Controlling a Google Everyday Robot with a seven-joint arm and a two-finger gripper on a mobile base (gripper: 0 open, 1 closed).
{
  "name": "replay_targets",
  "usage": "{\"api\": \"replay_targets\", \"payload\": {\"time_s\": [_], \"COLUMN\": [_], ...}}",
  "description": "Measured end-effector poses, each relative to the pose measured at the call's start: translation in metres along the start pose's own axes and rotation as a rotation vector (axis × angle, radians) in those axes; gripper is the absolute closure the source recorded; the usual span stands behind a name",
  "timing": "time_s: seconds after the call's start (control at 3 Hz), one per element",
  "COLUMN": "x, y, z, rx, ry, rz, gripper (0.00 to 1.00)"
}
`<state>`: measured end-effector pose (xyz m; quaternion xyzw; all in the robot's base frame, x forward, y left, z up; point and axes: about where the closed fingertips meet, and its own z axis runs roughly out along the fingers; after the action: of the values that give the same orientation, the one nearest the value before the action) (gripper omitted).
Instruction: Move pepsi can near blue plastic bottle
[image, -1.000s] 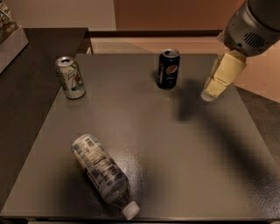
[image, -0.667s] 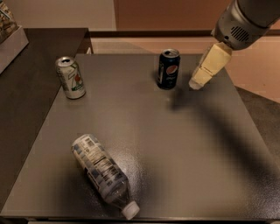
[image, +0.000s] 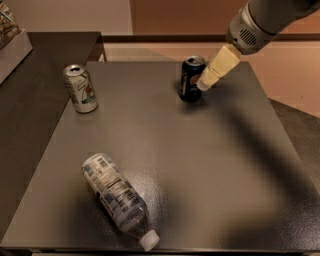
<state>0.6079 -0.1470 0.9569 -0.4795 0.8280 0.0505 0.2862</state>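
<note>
The pepsi can (image: 190, 78) stands upright at the far middle of the dark table (image: 200, 165). It is dark navy with a round logo and a silver top. The blue plastic bottle (image: 117, 196) lies on its side at the near left, white cap toward the front edge. My gripper (image: 204, 85) comes in from the upper right with cream-coloured fingers (image: 218, 67). Its tip is near the can's right side, a little higher than the can's top.
A white and green can (image: 81, 89) stands upright at the far left of the table. A second dark counter (image: 45, 55) adjoins on the left, with a white box (image: 10, 45) at its corner. The floor lies to the right.
My gripper has moved left and toward the back from right of the can until its tip is near the can's right side. The cans and the bottle have not moved.
</note>
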Motion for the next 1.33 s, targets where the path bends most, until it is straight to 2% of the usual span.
{"api": "replay_targets", "payload": {"time_s": [0.33, 0.67, 1.0, 1.33], "x": [-0.01, -0.024, -0.026, -0.025], "y": [-0.003, -0.012, -0.014, -0.017], "z": [0.025, 0.074, 0.081, 0.082], "rx": [-0.01, -0.003, -0.007, -0.003], "ry": [-0.009, -0.008, -0.004, -0.001], "rz": [0.022, 0.077, 0.084, 0.089], "gripper": [0.0, 0.0, 0.0, 0.17]}}
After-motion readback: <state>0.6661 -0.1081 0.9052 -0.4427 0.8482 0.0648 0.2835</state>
